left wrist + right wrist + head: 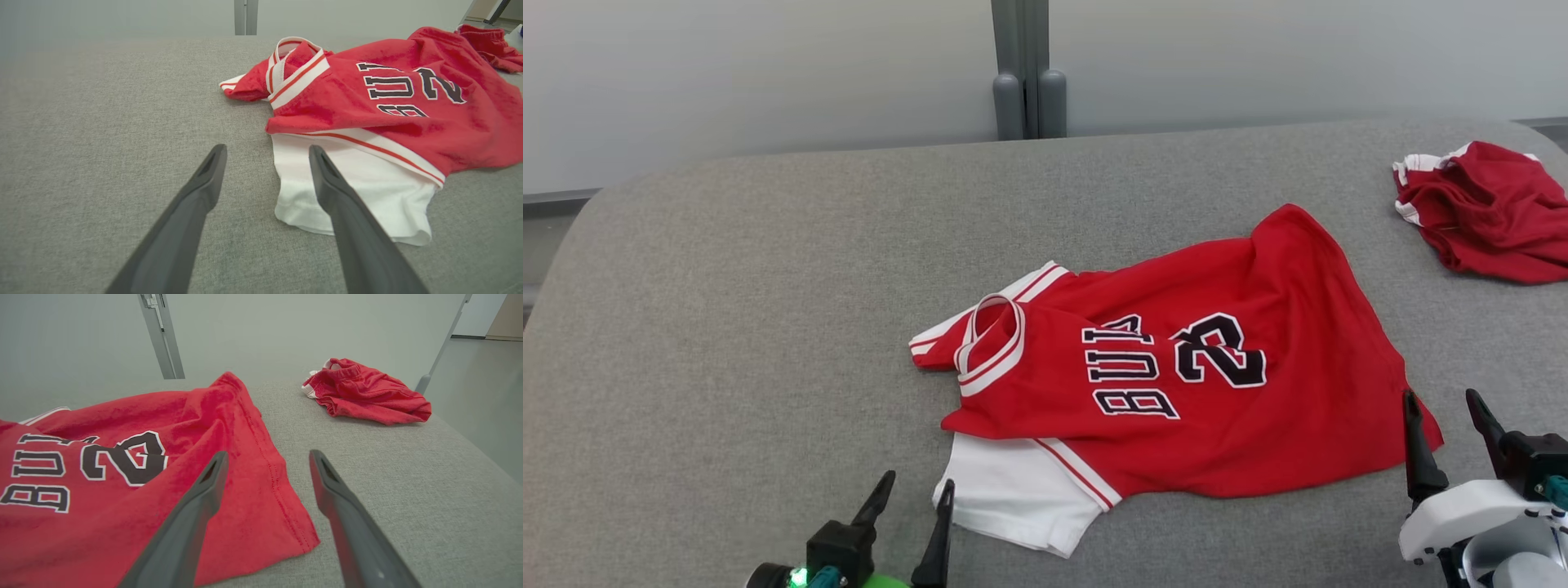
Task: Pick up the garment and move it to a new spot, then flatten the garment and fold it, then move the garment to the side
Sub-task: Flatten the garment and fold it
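Observation:
A red jersey (1176,392) with black number 23 and white sleeves lies spread but wrinkled on the grey surface, collar to the left, hem to the right. My left gripper (916,488) stands open at the lower left, its fingers straddling the edge of the white sleeve (359,183). In the left wrist view that gripper (267,151) has nothing clamped. My right gripper (1441,404) is open at the lower right, right beside the jersey's hem corner (282,522). The right wrist view shows this gripper (267,457) over the hem edge, holding nothing.
A second red garment (1486,208) lies crumpled at the far right; it is also in the right wrist view (367,392). A grey post (1029,73) rises behind the grey padded surface (727,327). The surface's right edge drops off beyond the crumpled garment.

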Controlling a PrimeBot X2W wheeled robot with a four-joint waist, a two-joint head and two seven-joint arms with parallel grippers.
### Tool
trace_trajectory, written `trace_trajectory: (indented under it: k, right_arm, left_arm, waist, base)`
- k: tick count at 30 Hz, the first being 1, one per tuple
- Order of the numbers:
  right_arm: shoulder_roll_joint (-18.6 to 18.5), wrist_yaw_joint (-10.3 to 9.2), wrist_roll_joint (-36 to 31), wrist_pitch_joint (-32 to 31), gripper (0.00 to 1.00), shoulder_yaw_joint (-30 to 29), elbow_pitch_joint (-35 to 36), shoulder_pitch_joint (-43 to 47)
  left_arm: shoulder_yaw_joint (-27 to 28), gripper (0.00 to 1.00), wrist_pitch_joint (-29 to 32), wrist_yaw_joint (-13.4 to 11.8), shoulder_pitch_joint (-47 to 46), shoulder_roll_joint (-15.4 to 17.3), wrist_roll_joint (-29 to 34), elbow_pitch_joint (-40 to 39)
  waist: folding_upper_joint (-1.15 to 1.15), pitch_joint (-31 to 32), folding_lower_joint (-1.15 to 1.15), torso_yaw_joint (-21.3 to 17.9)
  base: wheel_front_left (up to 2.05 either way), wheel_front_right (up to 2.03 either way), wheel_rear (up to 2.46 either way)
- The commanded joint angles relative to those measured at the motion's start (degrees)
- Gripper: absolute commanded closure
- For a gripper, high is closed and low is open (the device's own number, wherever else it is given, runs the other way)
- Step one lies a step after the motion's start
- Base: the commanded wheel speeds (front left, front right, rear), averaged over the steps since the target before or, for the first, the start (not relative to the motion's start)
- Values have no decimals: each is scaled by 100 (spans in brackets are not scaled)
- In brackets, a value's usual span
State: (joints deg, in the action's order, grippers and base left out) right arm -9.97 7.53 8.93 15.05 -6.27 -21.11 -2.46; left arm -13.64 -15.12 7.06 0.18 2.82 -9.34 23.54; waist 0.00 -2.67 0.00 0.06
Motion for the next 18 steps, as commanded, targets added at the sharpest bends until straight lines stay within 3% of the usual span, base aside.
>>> trace_trajectory:
  k: [1,10,18]
  right_arm:
    - [-35,-10,-34,14,0,-31,-166,-150]
    - [-141,-10,-97,14,0,-135,-1690,-912]
    - [-41,-10,-29,-1,0,-111,-2637,-1187]
  left_arm:
    - [-71,0,1,23,-148,17,10,116]
    - [-427,0,1,40,-604,18,-86,918]
    - [-595,0,1,44,-708,18,-193,1099]
  waist:
    - [0,-113,0,-42]
    - [0,-447,0,-139]
    - [0,-554,0,-120]
  base:
    - [0,0,0]
    - [0,0,0]
    - [0,0,0]
